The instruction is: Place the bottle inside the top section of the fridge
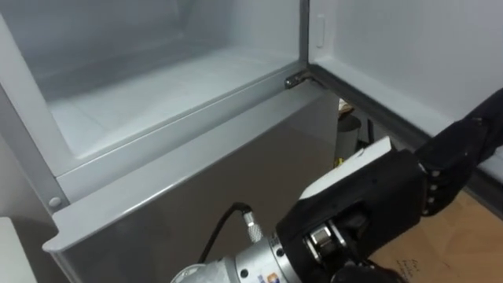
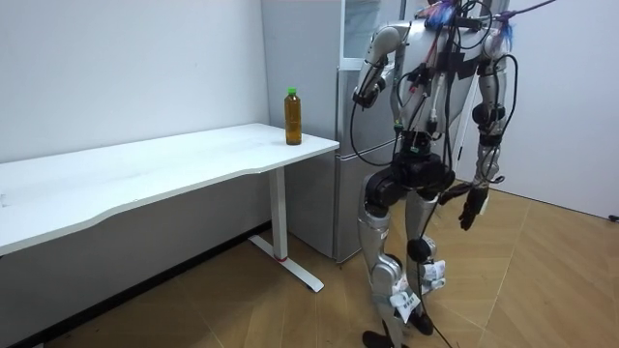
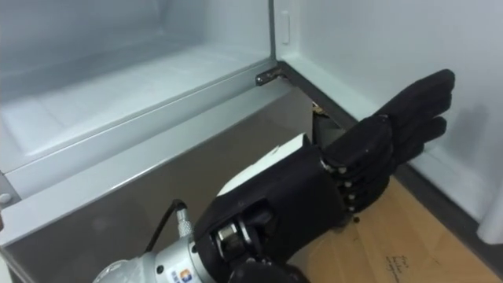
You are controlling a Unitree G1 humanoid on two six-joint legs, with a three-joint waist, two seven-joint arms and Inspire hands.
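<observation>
The left hand is hovering open and empty, fingers straight, just before the grey lower door, with the open upper fridge lying beyond it, while the room view is showing the right hand hanging low and the bottle standing on the white table, well apart to the raised hand's left.

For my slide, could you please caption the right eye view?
Open left hand hovers before the open upper fridge compartment.

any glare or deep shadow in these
Left eye view: soft sheen on the grey metal lower fridge door, white upper fridge compartment evenly lit. Right eye view: black left hand dark, no glare. Room view: even light on the amber green-capped bottle and white table.
</observation>
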